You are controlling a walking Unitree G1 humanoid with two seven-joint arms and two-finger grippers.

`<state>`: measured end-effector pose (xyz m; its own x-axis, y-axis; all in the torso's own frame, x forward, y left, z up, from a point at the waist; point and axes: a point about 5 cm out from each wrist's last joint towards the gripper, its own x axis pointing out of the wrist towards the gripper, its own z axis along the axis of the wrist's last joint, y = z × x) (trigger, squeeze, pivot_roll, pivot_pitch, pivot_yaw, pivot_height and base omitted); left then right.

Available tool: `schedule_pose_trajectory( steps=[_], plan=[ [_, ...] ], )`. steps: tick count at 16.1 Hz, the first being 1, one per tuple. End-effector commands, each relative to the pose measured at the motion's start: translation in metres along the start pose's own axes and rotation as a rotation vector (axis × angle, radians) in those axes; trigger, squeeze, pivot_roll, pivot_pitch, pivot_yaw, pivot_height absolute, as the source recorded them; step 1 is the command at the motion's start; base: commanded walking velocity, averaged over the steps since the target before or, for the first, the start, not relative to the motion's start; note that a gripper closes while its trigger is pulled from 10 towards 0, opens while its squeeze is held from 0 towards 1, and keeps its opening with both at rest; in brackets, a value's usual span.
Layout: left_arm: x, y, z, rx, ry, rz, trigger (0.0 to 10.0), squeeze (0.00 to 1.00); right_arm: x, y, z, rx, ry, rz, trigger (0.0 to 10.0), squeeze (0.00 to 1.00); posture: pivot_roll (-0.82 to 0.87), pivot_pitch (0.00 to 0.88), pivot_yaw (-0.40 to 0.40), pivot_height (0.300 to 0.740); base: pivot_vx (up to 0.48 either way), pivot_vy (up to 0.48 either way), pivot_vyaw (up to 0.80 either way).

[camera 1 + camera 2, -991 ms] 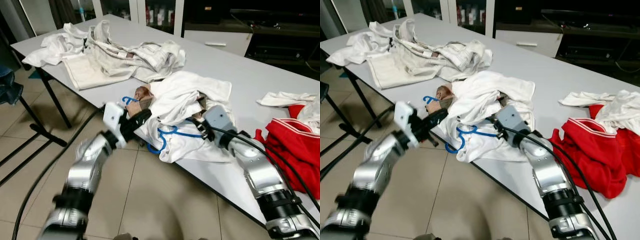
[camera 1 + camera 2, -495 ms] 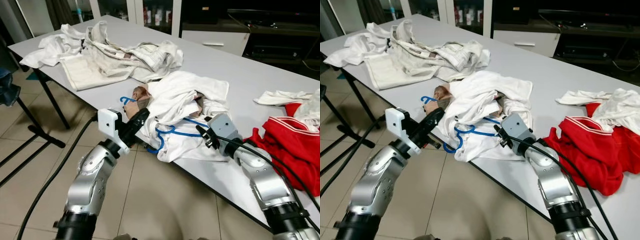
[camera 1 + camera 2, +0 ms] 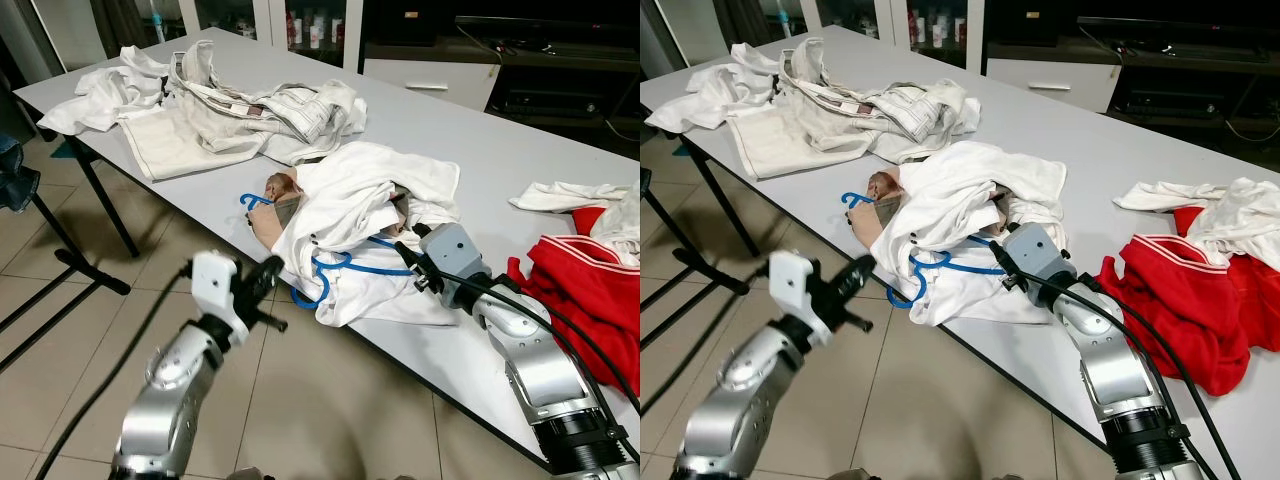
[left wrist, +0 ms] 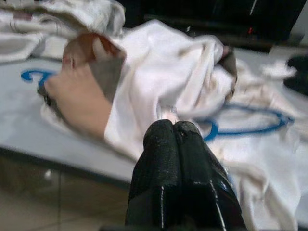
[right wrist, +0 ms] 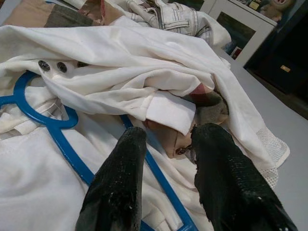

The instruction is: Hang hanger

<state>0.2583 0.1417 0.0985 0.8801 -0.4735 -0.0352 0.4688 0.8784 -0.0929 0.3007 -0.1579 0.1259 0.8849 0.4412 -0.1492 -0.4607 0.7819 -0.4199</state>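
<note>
A blue hanger (image 3: 338,268) lies tangled in a crumpled white shirt (image 3: 370,195) at the front edge of the grey table (image 3: 480,130); its hook (image 3: 255,198) pokes out to the left. In the right wrist view the hanger (image 5: 53,130) crosses under the fingers. My right gripper (image 3: 408,256) rests on the shirt's right side, open (image 5: 166,139), with nothing between its fingers. My left gripper (image 3: 272,268) hangs off the table, in front of its edge and short of the shirt, fingers (image 4: 175,139) pressed together and holding nothing.
More white and beige clothes (image 3: 230,100) are heaped at the table's far left. A red garment (image 3: 590,290) and a white cloth (image 3: 565,195) lie at the right. Black frame legs (image 3: 70,260) stand on the tiled floor at the left. Dark cabinets line the back.
My left gripper has drawn back and down from the shirt's edge to below the table's front edge. The right gripper has stayed at the shirt, shifting only a little.
</note>
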Motion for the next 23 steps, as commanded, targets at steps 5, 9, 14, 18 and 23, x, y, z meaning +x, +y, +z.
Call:
schedule_pose_trajectory(
  steps=[5, 9, 14, 18, 23],
  plan=[
    [-0.008, -0.003, -0.003, 0.039, -0.004, 0.039, 10.0, 1.0, -0.002, -0.005, 0.004, -0.012, -0.02, -0.021, 10.0, 0.0, 0.04, 0.027, 0.018, 0.723, 0.0, 0.0, 0.0],
    [-0.014, -0.009, -0.008, -0.043, -0.008, -0.032, 10.0, 0.62, -0.001, -0.007, 0.005, -0.017, -0.023, -0.025, 10.0, 0.0, 0.04, 0.026, 0.019, 0.723, 0.0, 0.0, 0.0],
    [-0.015, -0.012, -0.017, -0.186, 0.0, -0.056, 10.0, 0.0, -0.001, -0.007, 0.004, -0.035, -0.018, -0.023, 10.0, 0.0, 0.03, 0.023, 0.018, 0.723, 0.0, 0.0, 0.0],
    [-0.009, -0.011, -0.019, -0.254, -0.017, -0.023, 10.0, 1.0, 0.0, -0.005, 0.003, -0.043, -0.015, -0.014, 10.0, 0.0, 0.03, 0.016, 0.009, 0.723, 0.0, 0.0, 0.0],
    [0.001, -0.001, -0.024, -0.211, -0.012, 0.085, 10.0, 1.0, 0.002, -0.006, 0.005, -0.058, -0.022, -0.002, 10.0, 0.0, 0.03, 0.002, 0.007, 0.723, 0.0, 0.0, 0.0]
  ],
)
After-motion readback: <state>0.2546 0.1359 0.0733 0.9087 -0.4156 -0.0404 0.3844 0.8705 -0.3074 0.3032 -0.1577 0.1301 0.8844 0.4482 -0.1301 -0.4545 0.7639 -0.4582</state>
